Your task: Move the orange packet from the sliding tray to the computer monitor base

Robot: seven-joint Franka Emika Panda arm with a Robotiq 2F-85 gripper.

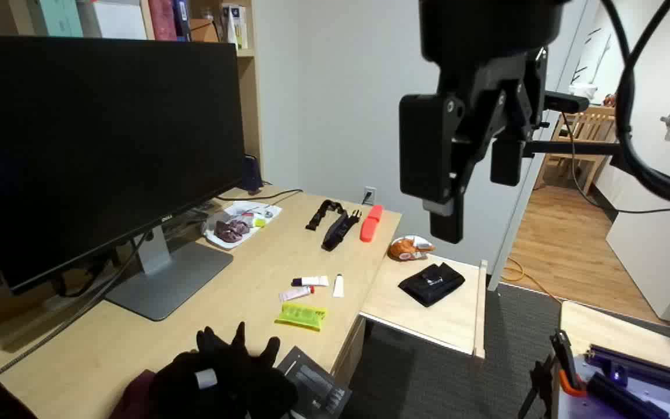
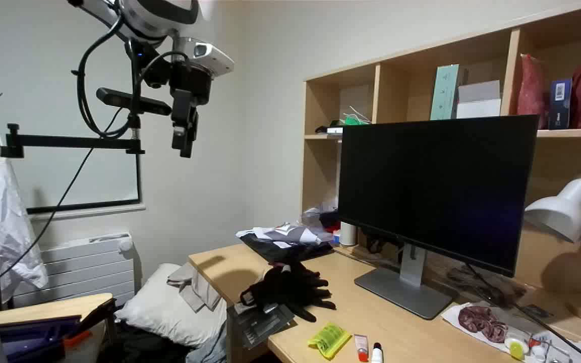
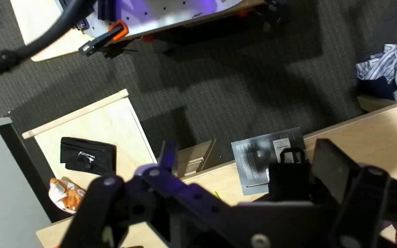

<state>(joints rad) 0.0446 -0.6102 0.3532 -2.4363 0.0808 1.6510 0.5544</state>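
The orange packet, orange with white, lies at the back of the pulled-out sliding tray, close to the desk edge and wall. It also shows at the lower left of the wrist view. The tray is hidden in an exterior view. The grey monitor base stands on the desk under the large black monitor; the base also shows in an exterior view. My gripper is raised high above the scene, open and empty, as the wide-apart fingers in the wrist view show. It is well apart from the packet.
A black pouch lies beside the packet on the tray. The desk holds a yellow packet, small tubes, black gloves, a black strap and a red case. A white lamp stands beside the monitor.
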